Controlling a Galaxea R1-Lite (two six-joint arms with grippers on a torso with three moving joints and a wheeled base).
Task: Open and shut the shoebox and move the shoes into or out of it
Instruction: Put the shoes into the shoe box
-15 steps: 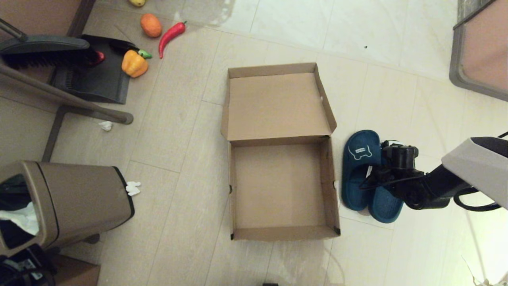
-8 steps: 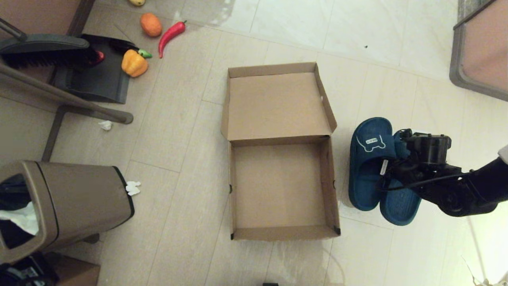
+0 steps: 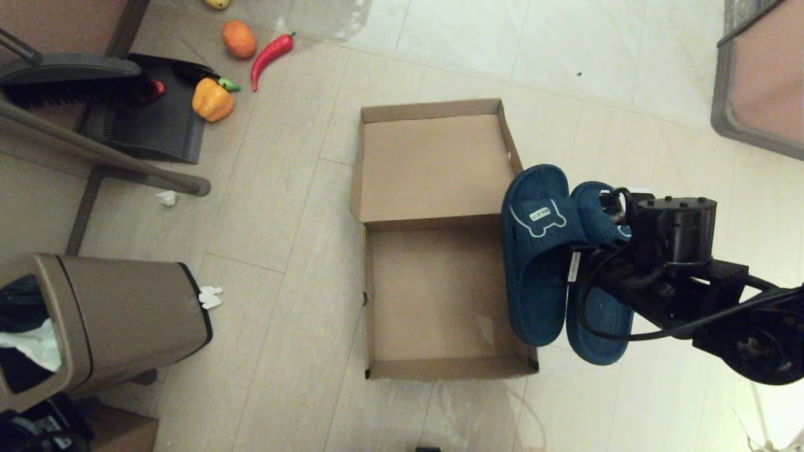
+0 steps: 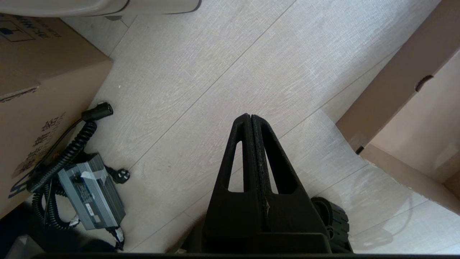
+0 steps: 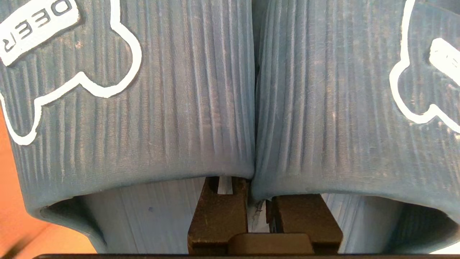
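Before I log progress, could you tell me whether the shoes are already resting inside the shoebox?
No, the right end effector holds the shoes above the shoebox wall.

The shoebox [image 3: 440, 238] sits at the centre of the head view, a plain brown cardboard box lying open, its hinged lid folded flat toward the top of the frame and its tray bare inside. The shoes [image 3: 562, 263], a pair of dark teal-blue slides, appear right of centre, side by side and touching, toes toward the top of the frame, overlapping the box's right wall. Each strap carries a white-outlined bear patch with a small white label.
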